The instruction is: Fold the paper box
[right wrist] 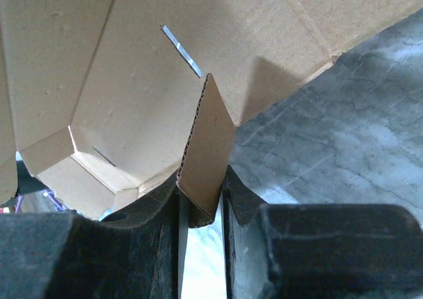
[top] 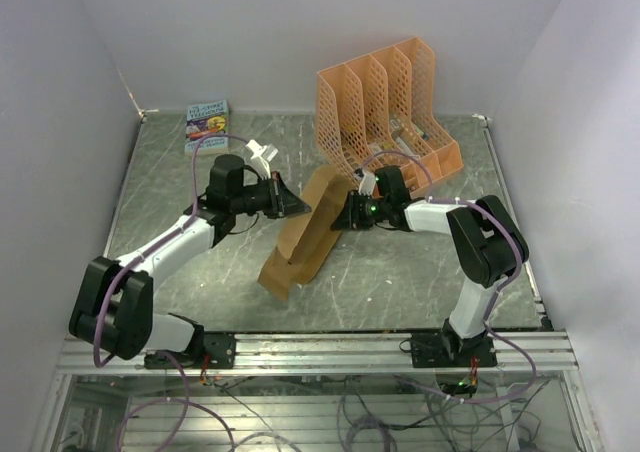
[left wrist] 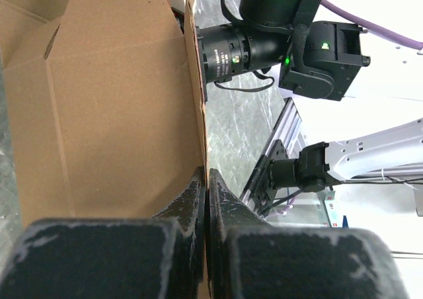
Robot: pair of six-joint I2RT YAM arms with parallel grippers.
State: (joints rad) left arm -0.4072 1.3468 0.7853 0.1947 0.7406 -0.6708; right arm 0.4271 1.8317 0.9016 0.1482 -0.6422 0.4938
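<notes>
The box [top: 300, 242] stands slanted mid-table [top: 420, 282], its near end on the surface and its far end raised between the two arms. The step in hand looks like bending a side flap along its crease while the body is steadied. To do it well, I judge, the near end should serve as a planted pivot and the left gripper [left wrist: 207, 180] should hold its wall without twisting. The right gripper [right wrist: 201, 203] should take a full bite first. Then it should swing the flap [right wrist: 206, 140] about the crease rather than drag the whole box. The left gripper's fingers [left wrist: 185, 210] are together, pinched on the edge of a side wall that runs straight into the seam between them. Farther off, the right gripper's jaws stand narrowly apart astride the flap. One side seems to touch it and a sliver of light shows on the other, so it does not look firmly clamped. The rack [top: 390, 112] stands just behind that gripper, leaving little room to swing that way.
</notes>
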